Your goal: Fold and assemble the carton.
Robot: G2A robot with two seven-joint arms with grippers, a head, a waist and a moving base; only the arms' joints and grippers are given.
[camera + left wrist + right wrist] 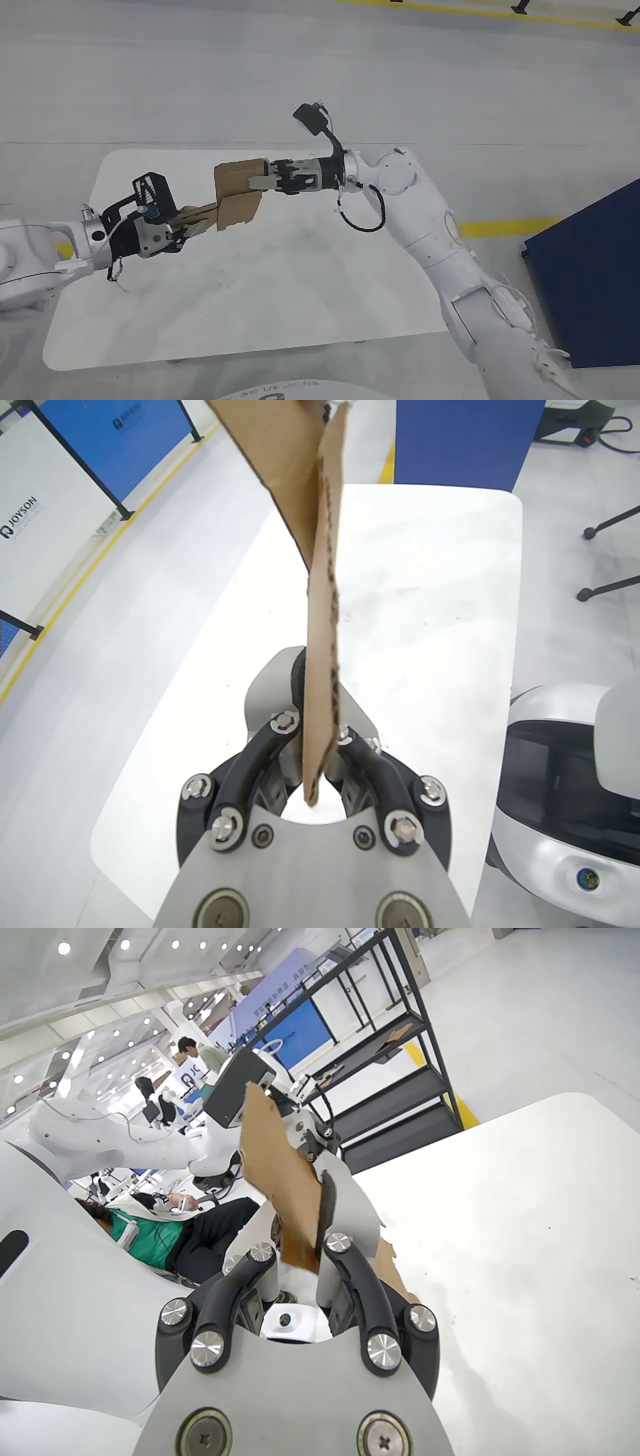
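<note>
Flat brown carton (238, 193) held in the air over the white table (300, 290), clamped from one end. The left gripper (190, 222) pinches a narrow flap edge-on between its fingers (295, 680); the right gripper (262, 181) is letting go of the opposite panel. A white banner (30, 510) with printed lettering stands on the floor nearby.

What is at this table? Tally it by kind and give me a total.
carton: 1, gripped at one end
grippers: 2, the left gripper and the right gripper
table: 1
Total: 4
</note>
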